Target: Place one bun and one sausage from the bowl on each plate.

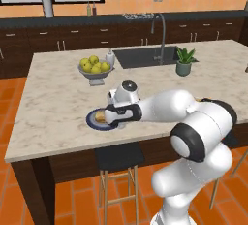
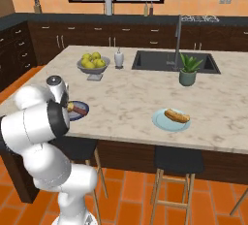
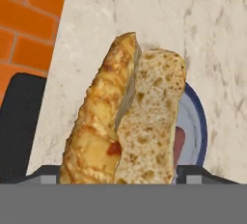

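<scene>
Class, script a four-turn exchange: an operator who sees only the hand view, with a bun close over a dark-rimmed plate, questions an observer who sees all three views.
Operator: Is anything served elsewhere?
Observer: Yes. In the right base view a pale plate farther right carries a bun.
Operator: What lies beyond my dark-rimmed plate?
Observer: A grey bowl of yellow-green fruit stands farther back on the counter.
</scene>
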### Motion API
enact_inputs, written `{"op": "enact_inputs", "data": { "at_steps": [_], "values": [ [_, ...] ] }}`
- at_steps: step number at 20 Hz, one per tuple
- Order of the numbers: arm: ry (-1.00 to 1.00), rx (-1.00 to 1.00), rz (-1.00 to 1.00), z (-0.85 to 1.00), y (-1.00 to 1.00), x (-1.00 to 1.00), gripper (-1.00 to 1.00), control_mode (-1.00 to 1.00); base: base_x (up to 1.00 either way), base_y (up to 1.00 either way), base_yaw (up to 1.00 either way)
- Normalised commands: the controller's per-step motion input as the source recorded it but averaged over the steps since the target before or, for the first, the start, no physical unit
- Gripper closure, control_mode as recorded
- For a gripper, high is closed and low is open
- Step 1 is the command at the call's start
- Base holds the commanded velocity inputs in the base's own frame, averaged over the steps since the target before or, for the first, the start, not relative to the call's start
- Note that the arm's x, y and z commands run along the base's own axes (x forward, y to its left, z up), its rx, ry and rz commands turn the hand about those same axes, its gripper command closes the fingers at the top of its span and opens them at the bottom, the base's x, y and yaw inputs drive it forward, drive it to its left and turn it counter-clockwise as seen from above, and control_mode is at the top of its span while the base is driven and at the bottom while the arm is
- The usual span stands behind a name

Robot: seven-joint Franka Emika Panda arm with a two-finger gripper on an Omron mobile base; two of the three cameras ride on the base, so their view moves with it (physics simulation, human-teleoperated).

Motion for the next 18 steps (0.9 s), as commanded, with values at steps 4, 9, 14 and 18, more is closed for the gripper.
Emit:
{"op": "enact_inputs", "data": {
  "at_steps": [4,9,14,18],
  "values": [
    [0.18,-0.03,0.00,-0.04,0.41,0.61,1.00,-1.00,0.00,0.00,0.00],
    [0.27,-0.07,0.00,-0.26,0.14,0.58,1.00,-1.00,0.00,0.00,0.00],
    [0.02,0.00,0.00,-0.11,0.00,0.05,-1.00,-1.00,0.00,0.00,0.00],
    [0.00,0.00,0.00,-0.26,-0.02,0.00,-1.00,-1.00,0.00,0.00,0.00]
  ]
}}
